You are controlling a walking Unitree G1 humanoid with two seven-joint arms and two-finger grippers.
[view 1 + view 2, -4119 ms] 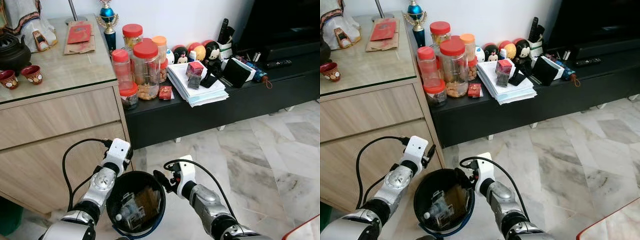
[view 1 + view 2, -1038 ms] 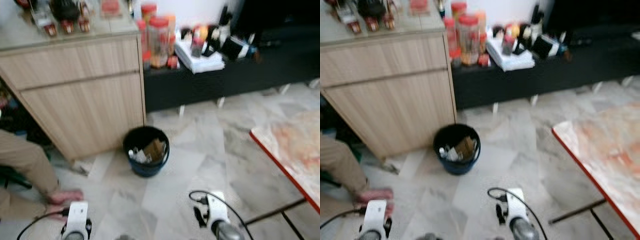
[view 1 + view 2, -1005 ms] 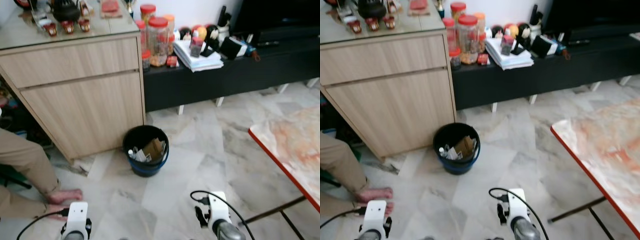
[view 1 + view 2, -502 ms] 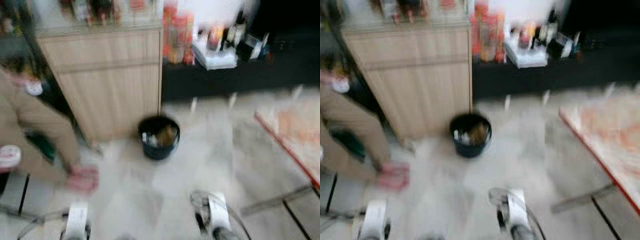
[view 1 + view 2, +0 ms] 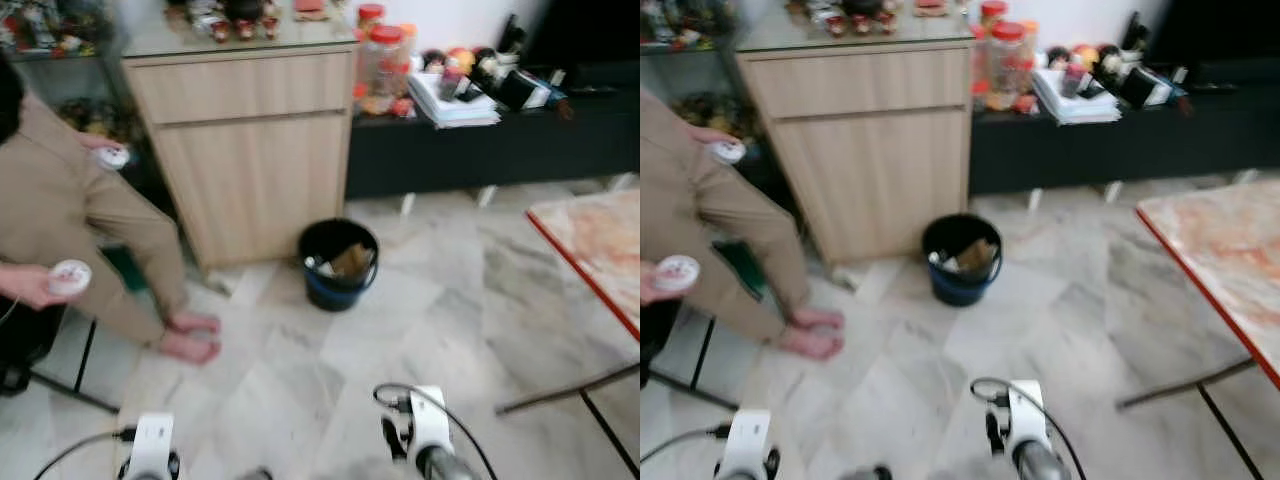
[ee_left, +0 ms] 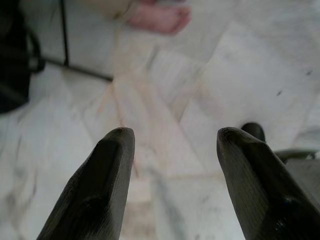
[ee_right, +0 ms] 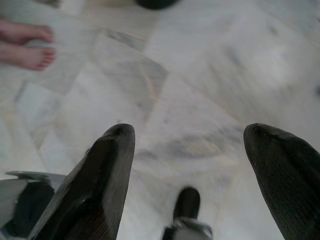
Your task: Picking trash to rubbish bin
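Note:
A black rubbish bin (image 5: 332,290) with a blue base stands on the marble floor, in front of the wooden cabinet's right corner. Inside it lie a brown piece of cardboard (image 5: 352,259) and other trash. Both arms hang low, far back from the bin, with their white wrists at the picture's lower edge. In the left wrist view my left gripper (image 6: 175,134) is open above bare floor, with nothing between its fingers. My right gripper (image 7: 190,130) is also open and empty over the floor.
A person in beige sits at the left, holding a white round object (image 5: 70,277), bare feet (image 5: 190,336) on the floor. A wooden cabinet (image 5: 250,140), a black bench (image 5: 500,145) with jars (image 5: 386,62) and a red-edged table (image 5: 595,250) bound the floor.
The camera has backed away from the bin and swung left, bringing the seated person into view. Both arms, earlier at the bin's rim, now hang low.

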